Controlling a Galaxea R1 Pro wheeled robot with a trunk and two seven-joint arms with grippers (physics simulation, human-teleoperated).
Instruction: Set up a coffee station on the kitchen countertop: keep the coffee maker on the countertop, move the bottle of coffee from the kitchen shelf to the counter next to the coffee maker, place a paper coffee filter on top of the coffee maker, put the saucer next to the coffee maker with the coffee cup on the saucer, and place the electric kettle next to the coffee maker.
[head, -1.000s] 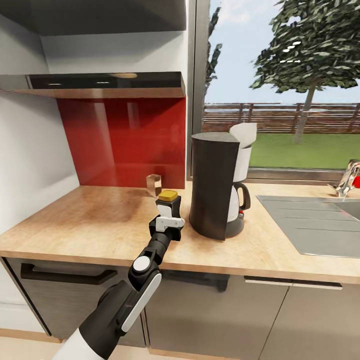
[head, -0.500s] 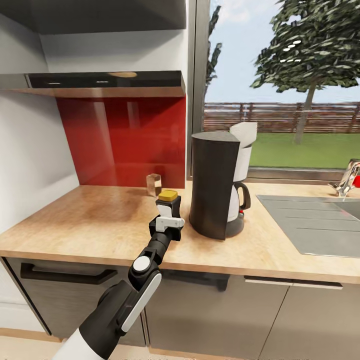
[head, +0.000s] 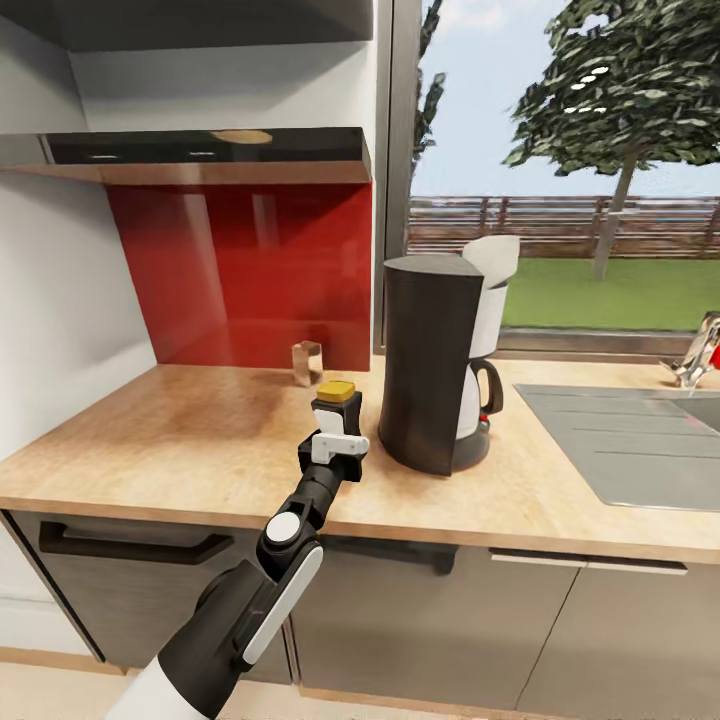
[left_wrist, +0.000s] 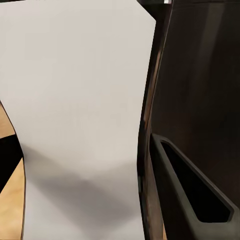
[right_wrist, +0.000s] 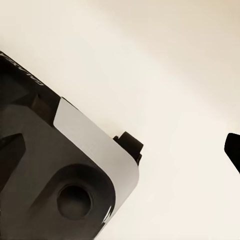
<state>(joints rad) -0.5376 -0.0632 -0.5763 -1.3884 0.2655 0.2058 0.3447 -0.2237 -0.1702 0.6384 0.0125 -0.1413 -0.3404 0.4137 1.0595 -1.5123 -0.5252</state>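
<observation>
Countertop (head: 180, 440) view tilted slightly; left fingers (head: 336, 425) still clamp coffee bottle (head: 337, 402) beside coffee maker (head: 430, 370).

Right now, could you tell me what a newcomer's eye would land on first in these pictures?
The tall black coffee maker stands on the wooden countertop near the window, with a white paper filter poking up from its top. Just to its left, the left gripper is at a small dark bottle with a yellow lid. Behind them glows a glossy red backsplash.
</observation>
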